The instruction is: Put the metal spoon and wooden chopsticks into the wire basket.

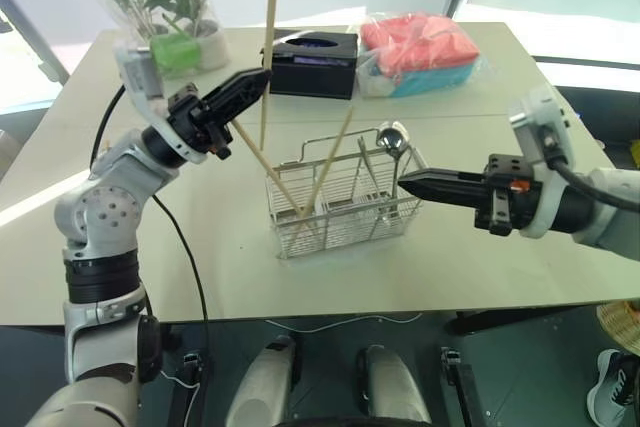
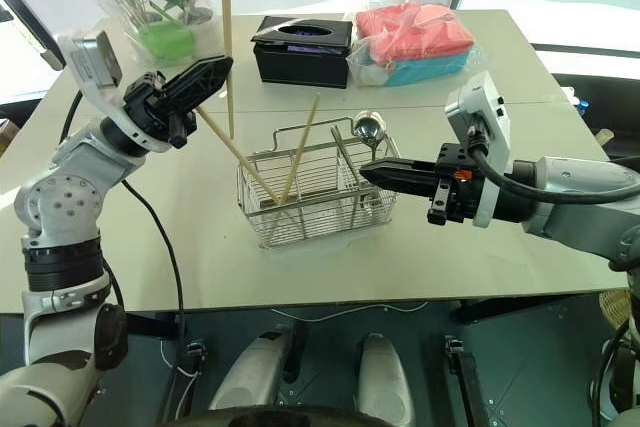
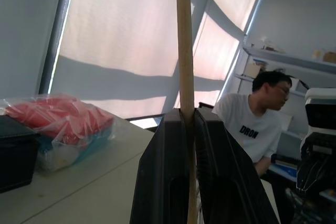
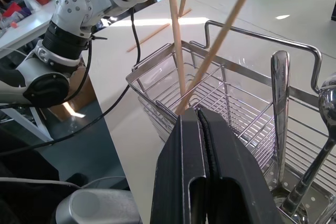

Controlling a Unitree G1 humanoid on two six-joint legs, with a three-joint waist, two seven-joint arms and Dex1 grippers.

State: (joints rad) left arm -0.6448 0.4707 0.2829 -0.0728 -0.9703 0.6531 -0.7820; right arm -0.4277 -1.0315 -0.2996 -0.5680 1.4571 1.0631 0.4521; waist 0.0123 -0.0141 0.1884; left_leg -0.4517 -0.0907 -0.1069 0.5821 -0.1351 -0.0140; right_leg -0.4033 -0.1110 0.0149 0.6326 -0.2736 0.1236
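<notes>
Left gripper [image 1: 262,78] is clamped on one chopstick [image 1: 269,37], holding it upright above the table [image 1: 480,247], behind the left end of the basket [image 1: 340,209]; the stick's lower end hangs just above the basket's rear rim. Right gripper [image 1: 404,183] has its fingers pressed together with nothing between them, its tip just beside the basket's right end. Two more chopsticks [image 1: 330,162] already lean crossed in the basket's left compartment. Spoon [image 1: 391,139] stands in the right compartment, bowl up. Behind sit a black tissue box [image 1: 312,62], a bagged red and blue bundle [image 1: 420,52] and a wrapped plant [image 1: 165,2]. Seated person [image 3: 257,124] shows in the left wrist view
</notes>
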